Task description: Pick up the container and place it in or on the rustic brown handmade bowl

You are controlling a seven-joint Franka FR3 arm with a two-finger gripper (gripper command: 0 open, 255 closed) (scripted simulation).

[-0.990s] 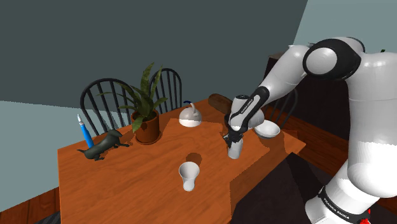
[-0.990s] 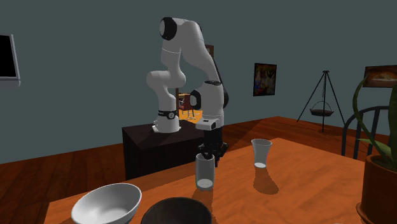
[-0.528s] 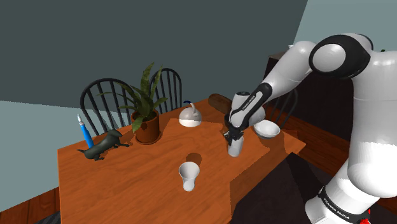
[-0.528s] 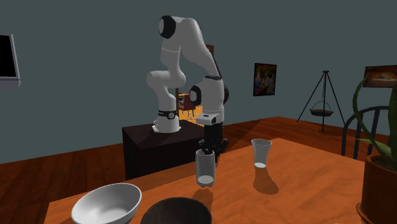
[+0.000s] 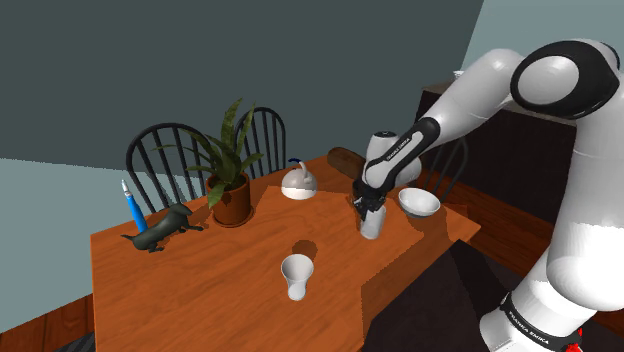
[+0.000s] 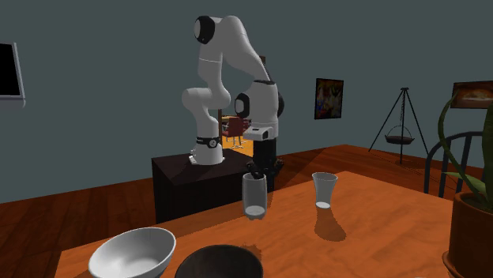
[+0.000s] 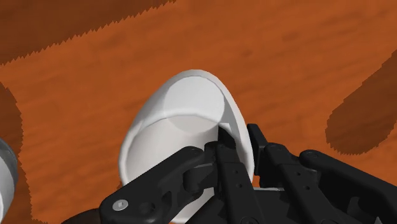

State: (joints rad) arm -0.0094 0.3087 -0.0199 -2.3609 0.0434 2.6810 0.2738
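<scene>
And the gripper (image 5: 366,204) is clamped on: right of centre in the shoulder view, its black fingers (image 7: 224,147) pinch the wall of the pale grey container (image 5: 371,224), one inside the rim, one outside. The wrist view looks straight down into the open mouth, with orange-brown wood beneath. The container is down close to the table (image 5: 200,290), near its right-hand edge, and its base is clear of the wood. Just to its right in that view sits a white bowl (image 5: 420,203), near it but not touching. Over to the second exterior view, where the container hangs a little off the table at the centre of the frame with the gripper on its rim from above. The dark brown bowl (image 6: 219,261) waits at the bottom edge, below and left of the container and well apart from it, with nothing inside that I can see. A second cup (image 6: 323,190) stands upright right of centre there. On the left half of the shoulder view are a potted plant (image 5: 228,172) and a dark dog figurine (image 5: 165,228).
</scene>
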